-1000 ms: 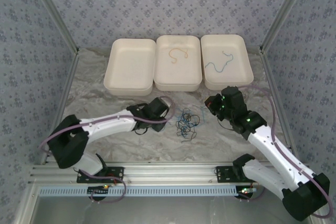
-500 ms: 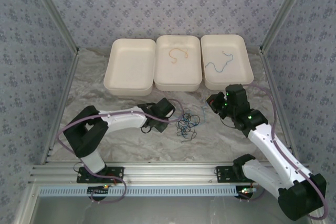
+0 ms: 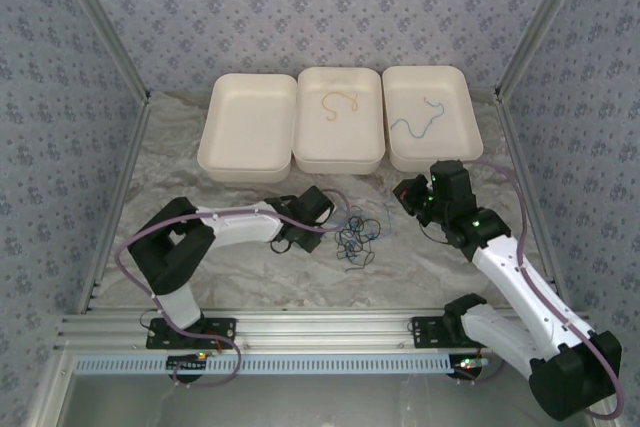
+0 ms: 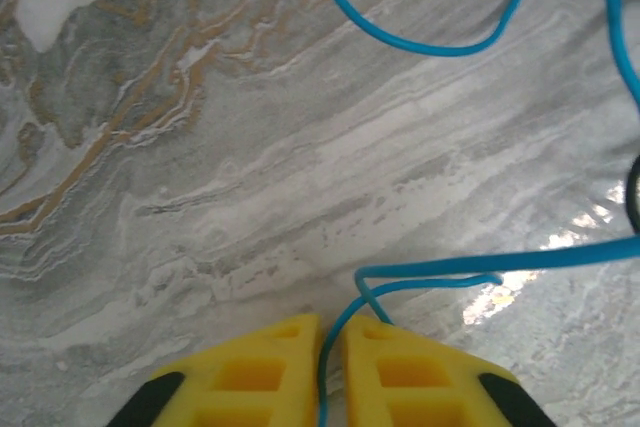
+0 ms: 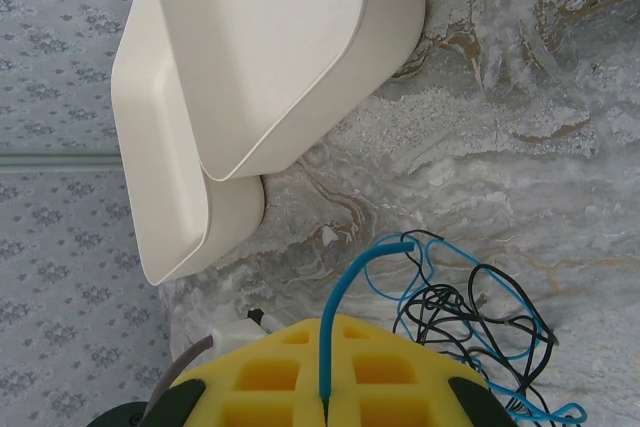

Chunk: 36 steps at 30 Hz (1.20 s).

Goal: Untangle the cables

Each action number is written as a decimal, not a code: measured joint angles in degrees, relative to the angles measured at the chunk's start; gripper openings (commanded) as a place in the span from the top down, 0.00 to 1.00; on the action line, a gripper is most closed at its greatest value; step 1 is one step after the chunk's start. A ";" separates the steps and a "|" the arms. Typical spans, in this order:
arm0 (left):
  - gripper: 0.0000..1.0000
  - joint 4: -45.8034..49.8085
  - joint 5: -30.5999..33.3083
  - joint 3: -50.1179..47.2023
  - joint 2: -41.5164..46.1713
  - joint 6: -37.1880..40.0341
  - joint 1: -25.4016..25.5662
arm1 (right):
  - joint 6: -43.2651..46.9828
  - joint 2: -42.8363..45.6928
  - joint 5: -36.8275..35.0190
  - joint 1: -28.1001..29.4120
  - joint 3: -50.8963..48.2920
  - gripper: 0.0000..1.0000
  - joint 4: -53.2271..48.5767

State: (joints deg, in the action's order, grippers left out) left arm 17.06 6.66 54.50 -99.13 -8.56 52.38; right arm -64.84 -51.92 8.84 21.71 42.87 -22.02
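A tangle of blue and black cables (image 3: 356, 237) lies on the marbled table between my two arms. My left gripper (image 3: 330, 225) sits at the tangle's left edge. In the left wrist view its yellow fingers (image 4: 332, 325) are shut on a blue cable (image 4: 420, 275) that loops away to the right. My right gripper (image 3: 405, 194) hangs to the right of the tangle. It (image 5: 327, 322) is shut on another blue cable (image 5: 345, 287), whose free end sticks out past the fingertips. The tangle (image 5: 470, 332) lies just beyond it.
Three white trays stand in a row at the back. The left tray (image 3: 205, 147) is bare, the middle tray (image 3: 340, 162) holds an orange cable (image 3: 340, 102), and the right tray (image 3: 470, 117) holds a blue cable (image 3: 420, 123). Metal frame posts and patterned walls enclose the table.
My left arm has folded up, bringing its gripper closer to the tangle's left edge. The right gripper shifted slightly early on and has stayed shut on its cable.
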 measured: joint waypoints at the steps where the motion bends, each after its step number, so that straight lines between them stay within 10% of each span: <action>1: 0.97 -0.48 -0.24 -0.28 0.17 -0.33 0.02 | 0.00 0.00 0.02 0.00 0.00 1.00 0.00; 8: 1.00 -3.54 1.70 -5.57 4.81 -4.83 -2.43 | 0.92 0.00 -0.44 -0.28 0.26 1.00 -0.17; 26: 1.00 -8.02 -13.35 -31.39 55.10 -40.65 -41.66 | 8.46 2.03 -7.23 -8.04 16.39 1.00 -7.28; 36: 1.00 -5.16 -10.91 -40.96 77.64 -67.67 -43.78 | 9.42 2.75 -6.47 -17.16 21.57 1.00 -7.58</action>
State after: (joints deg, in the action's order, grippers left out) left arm 11.90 -4.25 13.54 -21.50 -76.23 8.60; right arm -55.42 -49.17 2.37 4.56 64.45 -29.61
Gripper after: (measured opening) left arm 0.061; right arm 0.061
